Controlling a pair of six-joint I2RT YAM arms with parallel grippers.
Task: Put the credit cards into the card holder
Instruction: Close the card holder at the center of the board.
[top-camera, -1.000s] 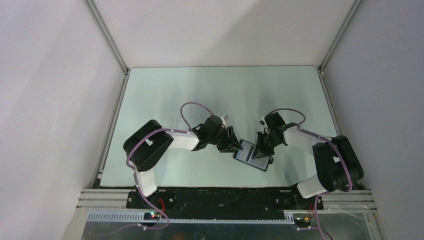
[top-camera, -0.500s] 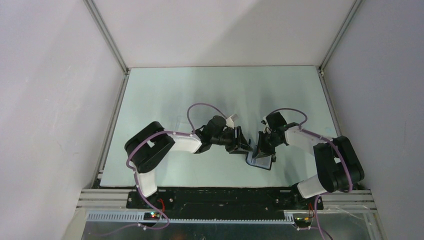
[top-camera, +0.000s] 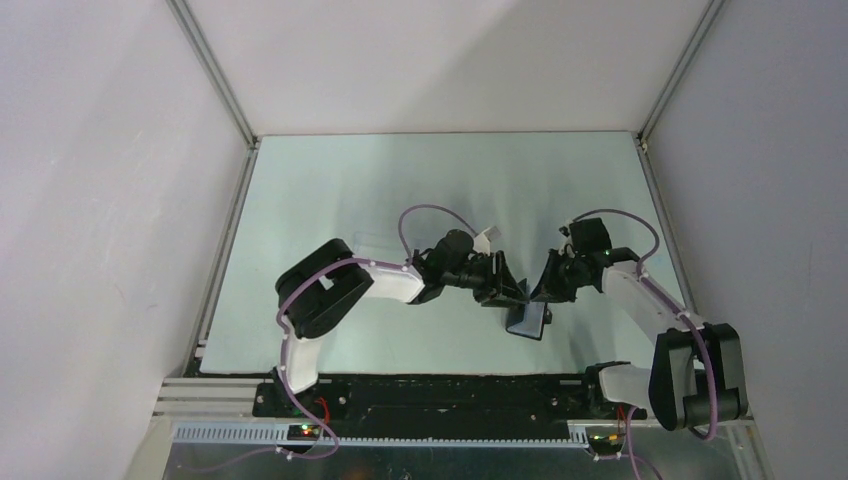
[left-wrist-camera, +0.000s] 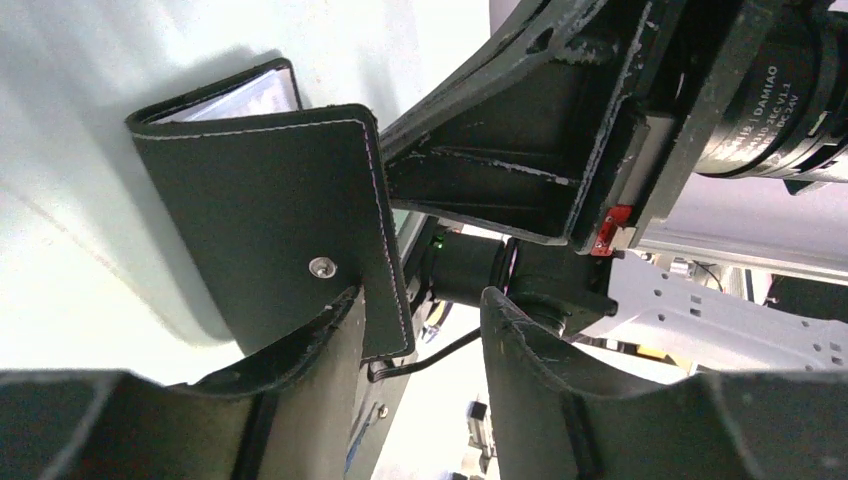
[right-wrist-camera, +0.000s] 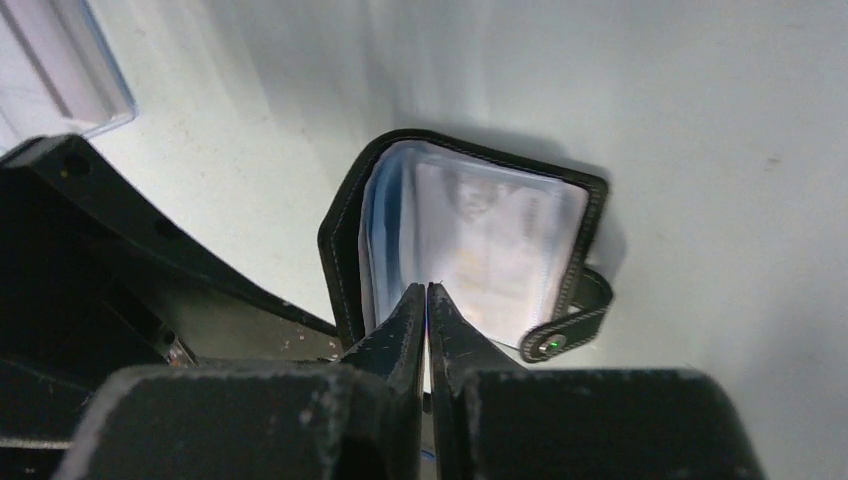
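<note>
Left tool (left-wrist-camera: 420, 302): open, wallet (left-wrist-camera: 270, 210) cover against one finger
Right tool (right-wrist-camera: 428, 292): closed, tips at wallet's inner pockets
Motor label (left-wrist-camera: 745, 97): "DAMIAO"

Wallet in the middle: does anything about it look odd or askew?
The card holder is not lying flat: it stands half open, one cover tipped up, pale inner pockets showing and its snap tab unfastened.
</note>
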